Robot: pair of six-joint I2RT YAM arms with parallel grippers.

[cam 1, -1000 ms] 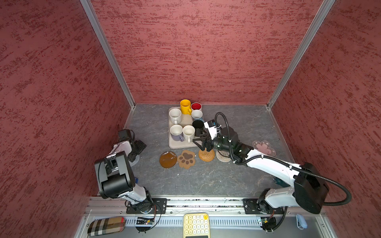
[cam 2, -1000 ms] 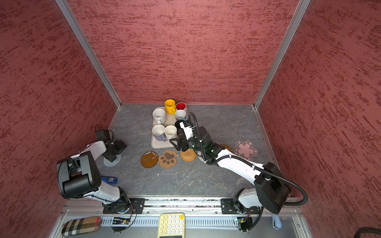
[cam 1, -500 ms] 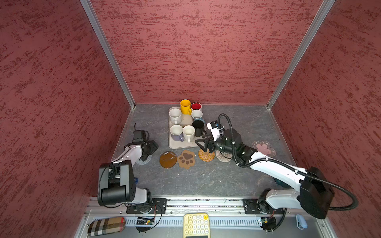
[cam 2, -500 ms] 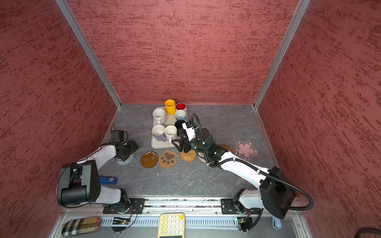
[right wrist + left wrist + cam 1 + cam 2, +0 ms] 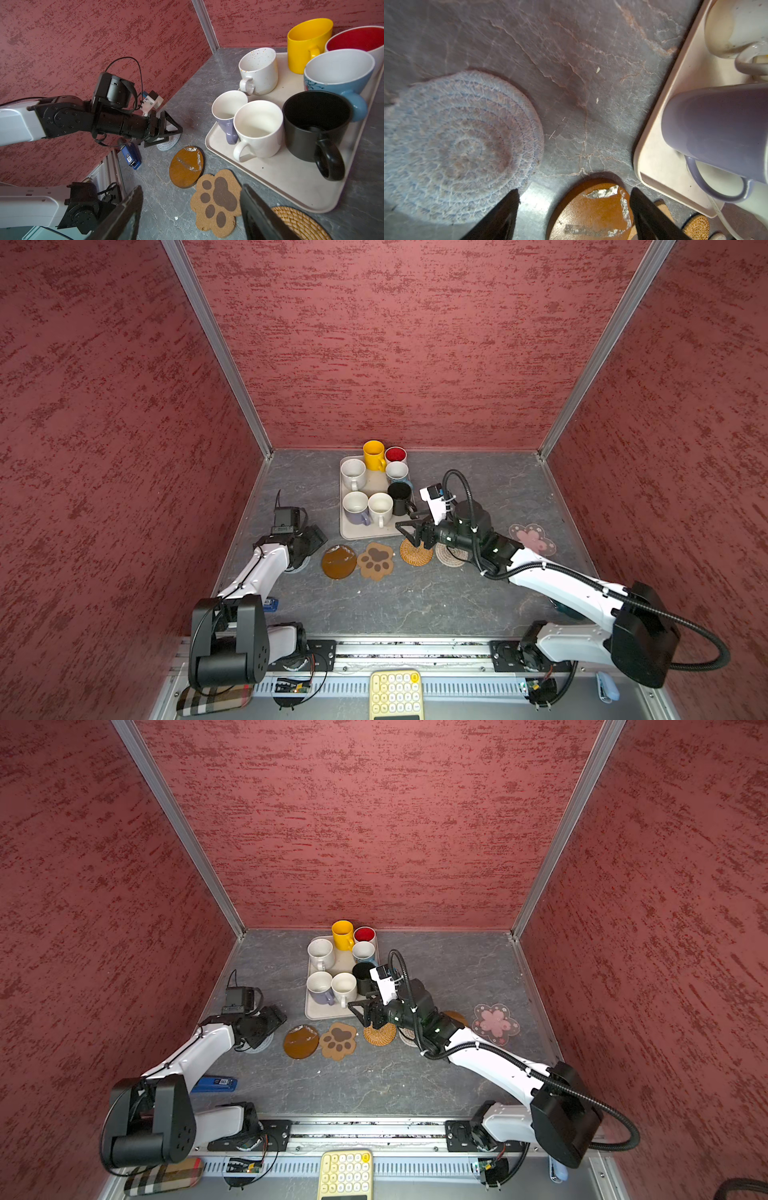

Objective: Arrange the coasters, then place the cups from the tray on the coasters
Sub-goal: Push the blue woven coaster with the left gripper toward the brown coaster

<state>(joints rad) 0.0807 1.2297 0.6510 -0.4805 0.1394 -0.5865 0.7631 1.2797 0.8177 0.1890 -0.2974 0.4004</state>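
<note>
Left gripper [image 5: 167,135], jaws apart, has swung inward from the tabletop's [image 5: 395,605] left edge. The grey woven coaster [image 5: 456,145] came with it and lies flat beside the amber disc [image 5: 338,562]. Right gripper [image 5: 409,531], jaws apart and empty, sits off the tray's [image 5: 365,533] near right corner. All cups [image 5: 380,506] stay on the tray.

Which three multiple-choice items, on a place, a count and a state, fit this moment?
1. The paw coaster lies: A) alone in a corner; B) between the amber disc and the rattan round; C) under a mug.
2. Count of mugs on the tray: A) five; B) six; C) seven.
3. The right tool is: A) open, empty; B) shut on a mug; C) shut on a coaster.
Key: 1 B, those two flank it; 2 C, seven rims show; 3 A, its jaws stand apart, nothing between.
</note>
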